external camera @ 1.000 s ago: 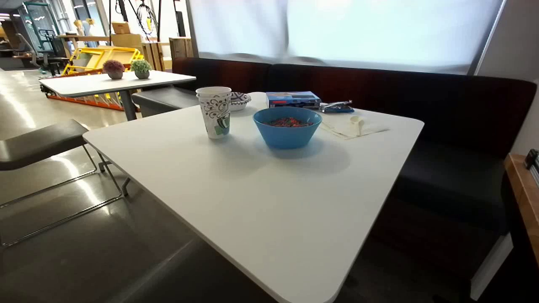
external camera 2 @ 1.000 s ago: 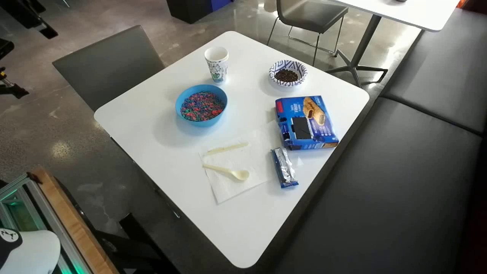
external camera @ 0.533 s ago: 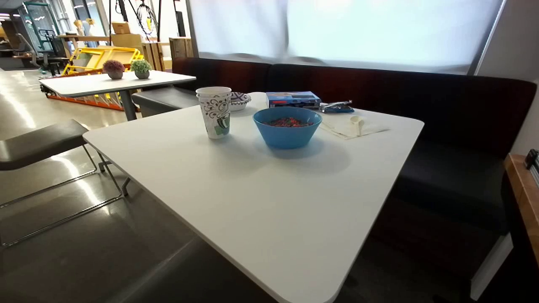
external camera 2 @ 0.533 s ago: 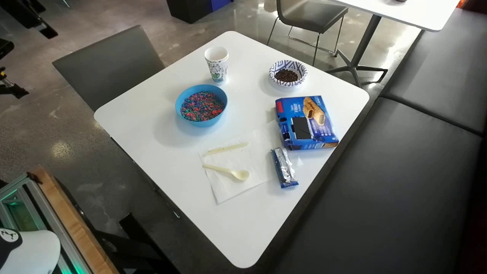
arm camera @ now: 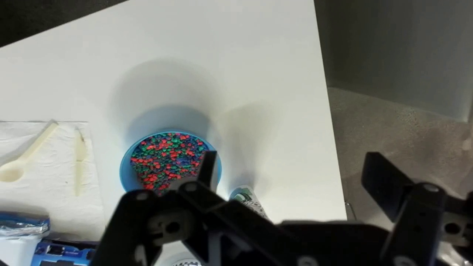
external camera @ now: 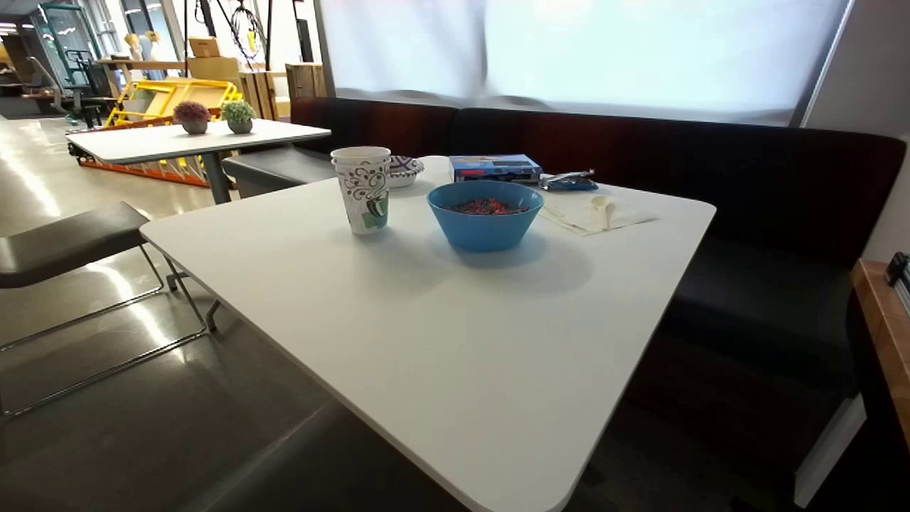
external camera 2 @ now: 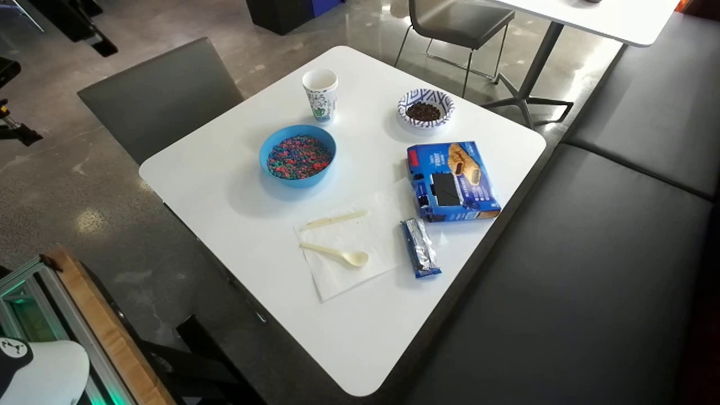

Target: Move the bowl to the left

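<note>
The bowl (external camera 2: 426, 95) (external camera: 405, 171), white with a dark zigzag pattern and small dark pieces inside, stands upright at the far corner of the white table (external camera 2: 360, 349) in an exterior view. In an exterior view it shows partly hidden behind the cup. In the wrist view only a bit of its patterned edge shows at the bottom (arm camera: 186, 263). My gripper (arm camera: 290, 157) is open and empty in the wrist view, high above the table's side edge, apart from the bowl. A dark part of the gripper enters at the upper left of an exterior view (external camera 2: 84, 31).
A blue bowl (external camera 2: 298, 183) of coloured pieces and a tall patterned cup (external camera 2: 322, 101) stand on the table. A blue box (external camera 2: 453, 183), a foil packet (external camera 2: 421, 247) and a napkin (external camera 2: 337, 281) with spoon (external camera 2: 354, 258) and knife (external camera 2: 334, 220) lie there. A chair (external camera 2: 163, 95) stands beside it.
The dark part of my gripper at the upper left of an exterior view has moved a little to the right. The objects on the table have not moved.
</note>
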### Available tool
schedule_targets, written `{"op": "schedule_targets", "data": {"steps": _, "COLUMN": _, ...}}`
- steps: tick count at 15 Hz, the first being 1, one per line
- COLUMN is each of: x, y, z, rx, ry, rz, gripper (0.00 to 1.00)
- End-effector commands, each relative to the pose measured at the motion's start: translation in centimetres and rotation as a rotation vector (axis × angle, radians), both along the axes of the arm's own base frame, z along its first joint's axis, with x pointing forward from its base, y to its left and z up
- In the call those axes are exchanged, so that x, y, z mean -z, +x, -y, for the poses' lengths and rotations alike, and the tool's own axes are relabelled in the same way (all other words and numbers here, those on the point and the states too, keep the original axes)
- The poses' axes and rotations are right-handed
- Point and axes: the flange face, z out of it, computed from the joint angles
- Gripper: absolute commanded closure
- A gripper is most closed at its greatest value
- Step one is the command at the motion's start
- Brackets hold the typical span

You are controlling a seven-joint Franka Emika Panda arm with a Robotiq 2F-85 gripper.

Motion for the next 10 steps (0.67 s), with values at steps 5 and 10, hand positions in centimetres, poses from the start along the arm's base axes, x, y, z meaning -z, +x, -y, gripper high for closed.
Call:
{"op": "schedule_targets", "data": {"steps": 5, "x": 1.7, "y": 8.8, "z": 7.9, "rx": 0.105, "ry": 0.058, "rz": -0.016, "gripper": 0.00}}
{"op": "schedule_targets", "data": {"steps": 10, "x": 4.5, "y": 15.0, "z": 11.0, "rx": 0.090, "ry": 0.025, "rz": 0.015, "gripper": 0.00}}
